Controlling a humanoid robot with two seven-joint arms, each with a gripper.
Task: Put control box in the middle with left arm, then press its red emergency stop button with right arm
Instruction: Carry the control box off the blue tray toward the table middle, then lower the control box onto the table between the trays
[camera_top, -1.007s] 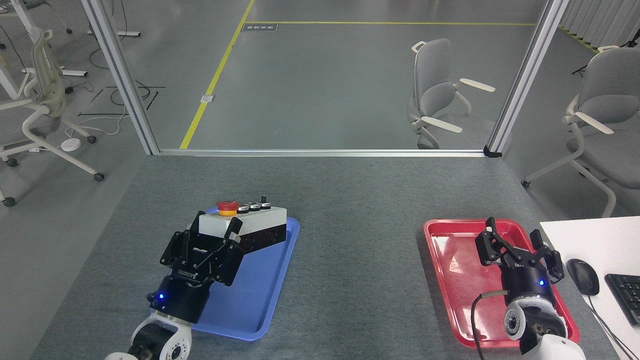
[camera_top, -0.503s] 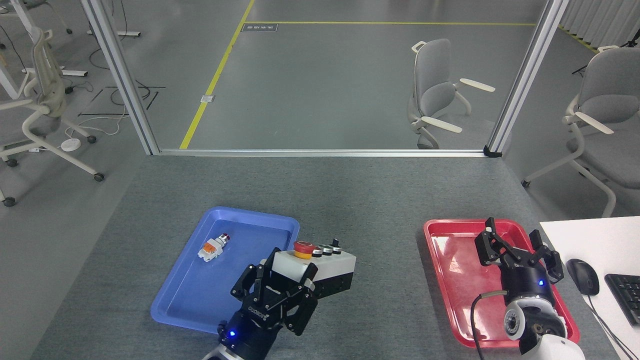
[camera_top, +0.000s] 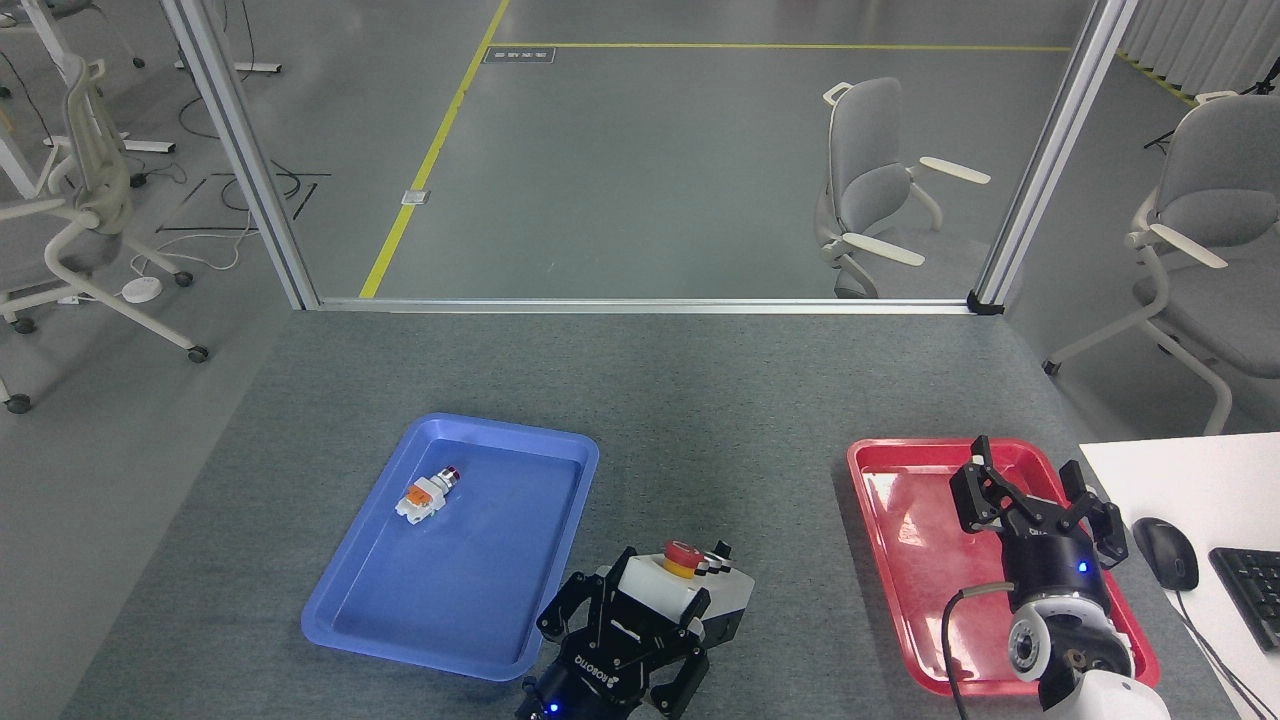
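The control box (camera_top: 700, 592), light grey on top with a black base, is at the bottom centre of the head view, between the two trays. Its big red emergency stop button (camera_top: 683, 553) faces up at the near end, with a row of smaller controls behind it. My left gripper (camera_top: 640, 615) is shut on the box's near end, its black fingers wrapped around the sides. My right gripper (camera_top: 1035, 495) hangs over the red tray (camera_top: 890, 560) with its fingers spread open and nothing in them.
A blue tray (camera_top: 500, 620) lies left of the box and holds a small white-and-orange pushbutton part (camera_top: 426, 494). A white desk with a mouse (camera_top: 1166, 552) and keyboard (camera_top: 1250, 590) adjoins the table's right edge. Office chairs stand beyond the table.
My left gripper has carried the control box out of the blue tray, rightward and toward me, to the gap between the trays. The pushbutton part came into view. The right arm stayed still.
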